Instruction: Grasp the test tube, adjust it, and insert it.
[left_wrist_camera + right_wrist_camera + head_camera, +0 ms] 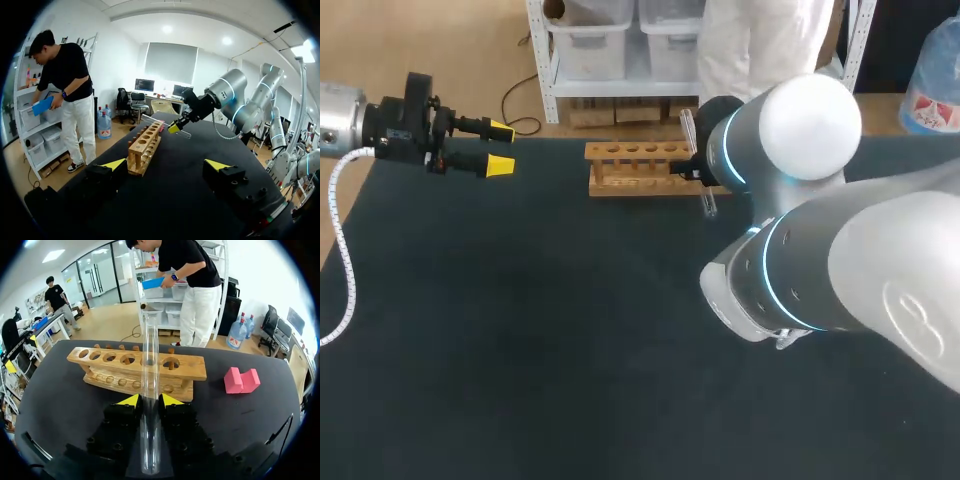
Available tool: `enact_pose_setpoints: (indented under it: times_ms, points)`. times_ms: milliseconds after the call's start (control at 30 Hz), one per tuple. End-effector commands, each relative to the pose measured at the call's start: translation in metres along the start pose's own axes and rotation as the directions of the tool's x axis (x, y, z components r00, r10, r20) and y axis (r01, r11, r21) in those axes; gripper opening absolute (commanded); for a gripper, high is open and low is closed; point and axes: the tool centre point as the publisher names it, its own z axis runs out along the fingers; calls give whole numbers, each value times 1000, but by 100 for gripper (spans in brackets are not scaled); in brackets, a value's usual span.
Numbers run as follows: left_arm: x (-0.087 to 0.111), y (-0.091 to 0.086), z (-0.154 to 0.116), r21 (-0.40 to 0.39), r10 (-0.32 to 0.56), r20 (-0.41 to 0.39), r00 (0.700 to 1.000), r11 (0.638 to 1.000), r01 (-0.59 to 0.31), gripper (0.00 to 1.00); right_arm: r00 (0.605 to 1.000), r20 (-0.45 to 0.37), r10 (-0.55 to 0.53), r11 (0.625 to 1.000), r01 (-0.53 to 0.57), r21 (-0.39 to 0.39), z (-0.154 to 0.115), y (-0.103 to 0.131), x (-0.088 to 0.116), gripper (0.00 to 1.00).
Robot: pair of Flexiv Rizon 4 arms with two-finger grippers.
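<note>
Our right gripper (148, 400) is clamped on the clear test tube (150, 365), one yellow fingertip pressing each side of the glass. The tube runs long past the fingers on both ends. From above, the tube (709, 203) crosses the right end of the wooden rack (635, 168), which stands near the middle of the table's far edge with its row of holes facing up. From the left wrist, the right gripper (175, 127) holds the tube off the cloth at a slant, close to the rack's end. We cannot tell whether the glass touches the wood.

A pink block (241, 380) lies on the table just beside the rack's right end.

Our left gripper (500, 148) hangs over the far left corner of the table (520, 350), fingers apart and holding nothing, well apart from the rack. The same gripper (166, 164) looks along the rack's length, with bare cloth ahead of it.

A wide stretch of dark cloth lies open from the rack to the near edge, and across the left half. Our right arm covers the right side.
</note>
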Motion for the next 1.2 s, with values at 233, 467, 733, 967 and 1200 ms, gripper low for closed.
enact_pose_setpoints:
  times_ms: [233,467,733,967,1200]
  points:
    - [1,0,0,0,3,3,1000,1000,-3,100,999,-39,18,1000,-19,-21,8,-2,1,0]
    - [1,0,0,0,3,3,1000,1000,-3,100,998,-62,25,999,-27,-37,11,-2,4,0]
    - [1,0,0,0,3,3,1000,1000,-3,100,991,-129,24,994,-37,-101,15,-3,6,0]
    - [1,0,0,0,3,3,1000,1000,-3,100,985,-171,25,992,-46,-120,16,-6,7,0]
    - [1,0,0,0,3,3,1000,1000,-3,100,982,-187,12,991,-37,-131,16,-5,8,0]
